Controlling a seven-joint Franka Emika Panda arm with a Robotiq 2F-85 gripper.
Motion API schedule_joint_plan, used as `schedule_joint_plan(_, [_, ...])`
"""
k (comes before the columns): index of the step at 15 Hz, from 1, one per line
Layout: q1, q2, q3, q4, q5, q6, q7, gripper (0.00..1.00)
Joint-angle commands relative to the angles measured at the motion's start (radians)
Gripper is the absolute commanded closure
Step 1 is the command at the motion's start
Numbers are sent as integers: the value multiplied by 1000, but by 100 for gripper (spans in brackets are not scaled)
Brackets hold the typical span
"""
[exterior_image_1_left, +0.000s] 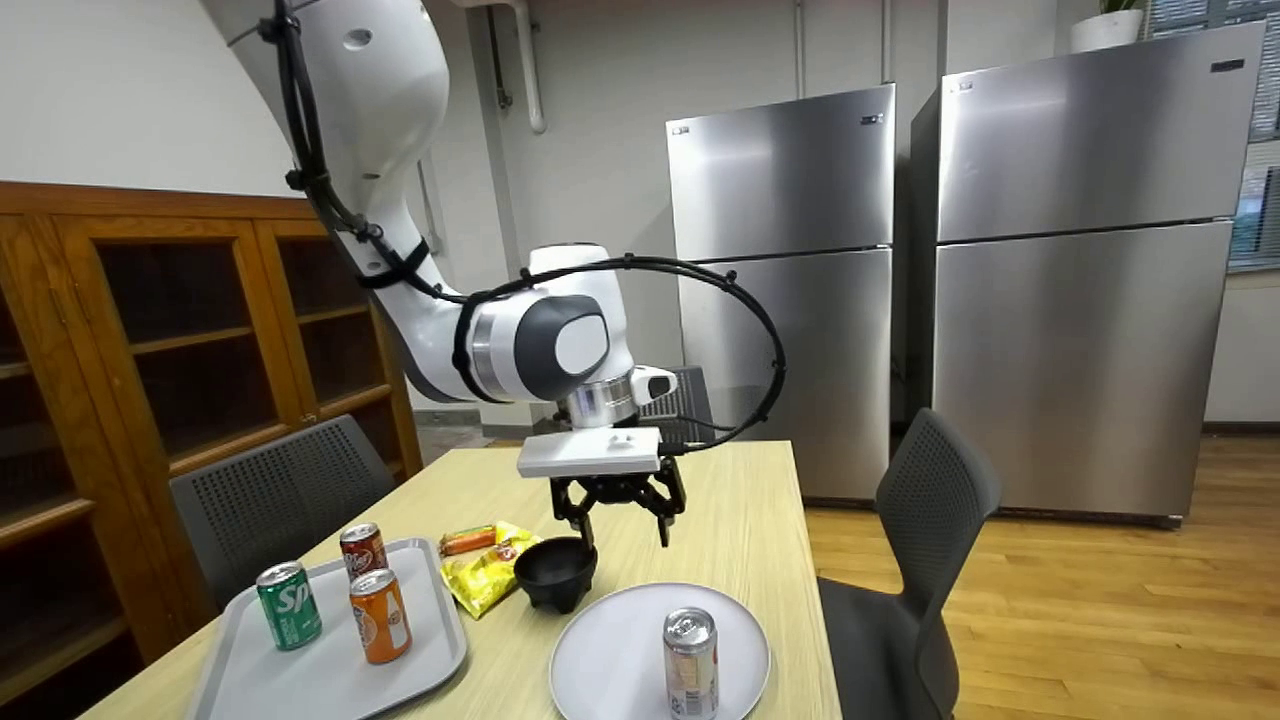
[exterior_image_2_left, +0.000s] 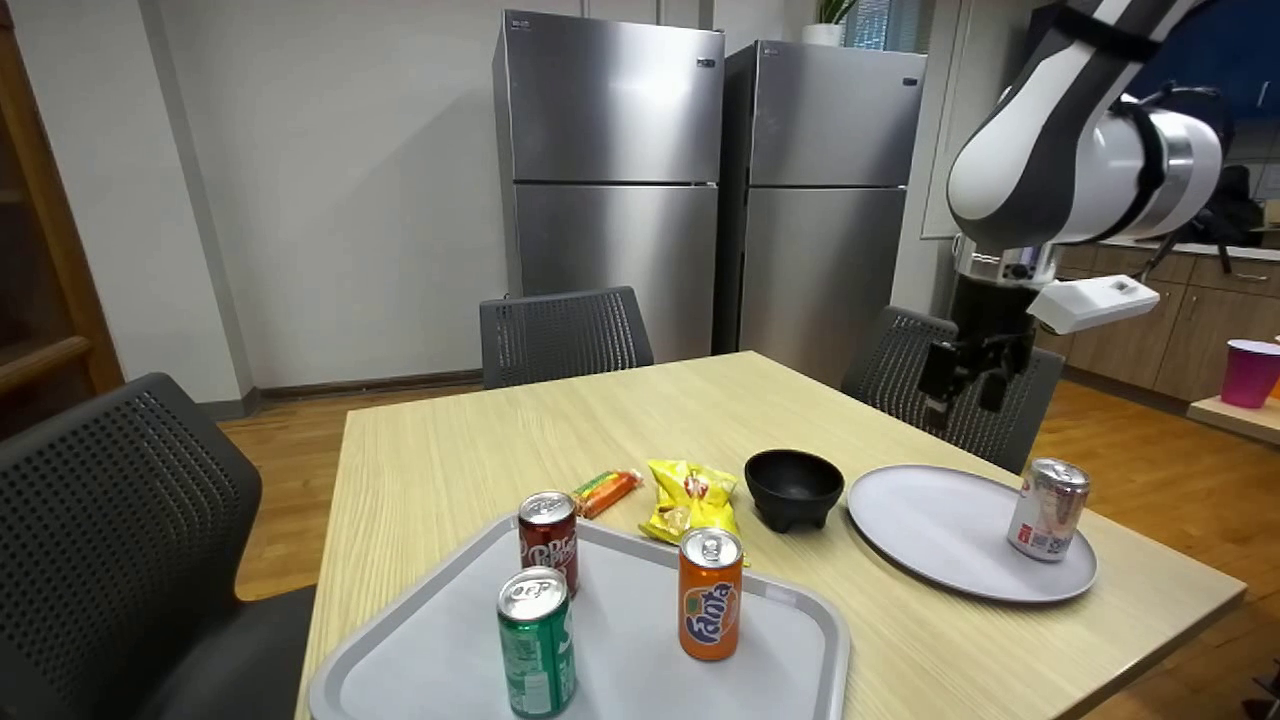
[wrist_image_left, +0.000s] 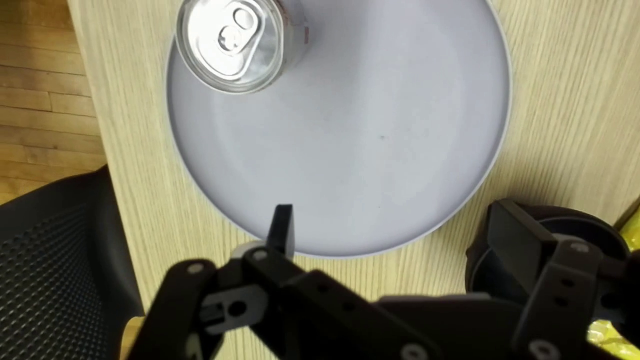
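Fingers (wrist_image_left: 520, 242) hanging wide, empty; I'm judging the bowl (exterior_image_2_left: 793, 490), right of centre in an exterior view, stiff, light, best rim-pinched.

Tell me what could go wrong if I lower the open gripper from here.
The gripper might clip the black bowl on the way down: one finger overlaps it in the wrist view. The silver can stands upright toward one side of the plate, so a sideways bump could tip it.
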Motion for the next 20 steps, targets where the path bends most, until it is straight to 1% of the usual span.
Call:
schedule_joint_plan(1, [-55,-32,4,-25,56,-9,-84,0])
schedule_joint_plan(8, [-113,-30,-32,-41,56,-5,-117,0])
schedule_joint_plan(12, [-115,-17,-63,-60,25,16,-103,0])
schedule_joint_plan(20, [-110,23,-79,-64,14,42,-89,0])
